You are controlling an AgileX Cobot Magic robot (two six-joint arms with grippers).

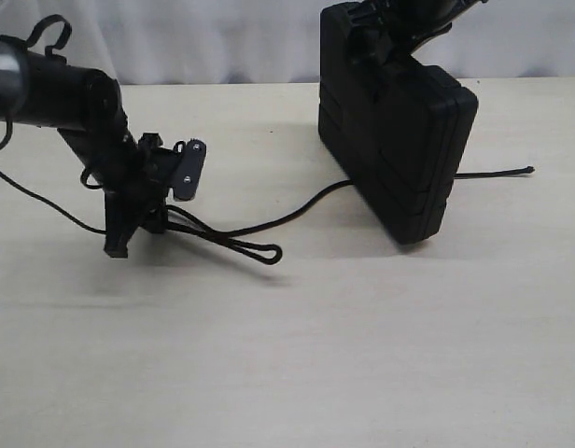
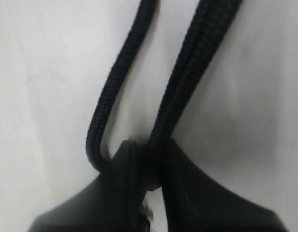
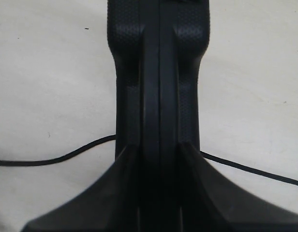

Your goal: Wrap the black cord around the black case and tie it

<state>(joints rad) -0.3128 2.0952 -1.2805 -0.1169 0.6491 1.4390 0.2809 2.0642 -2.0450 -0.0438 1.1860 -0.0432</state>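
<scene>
black cord (image 2: 116,82): we see its loop lying nearest the front of the table (image 1: 362,355); it runs right, slips by the foot of the black case (image 1: 399,149) and ends past it.
left gripper (image 1: 136,222): clenched on the cord, well left of the case.
right gripper (image 1: 392,47): clamped on the case top, holding it standing up.
next move: we think the left arm, nearer the loose cord, must carry it right, over the case.

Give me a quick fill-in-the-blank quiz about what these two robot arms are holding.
The left end effector is ____ on the black cord.
The right end effector grips a case coloured ____.
In the exterior view, one cord end pokes out on the case's ____ side.
Missing words: shut, black, right.
</scene>
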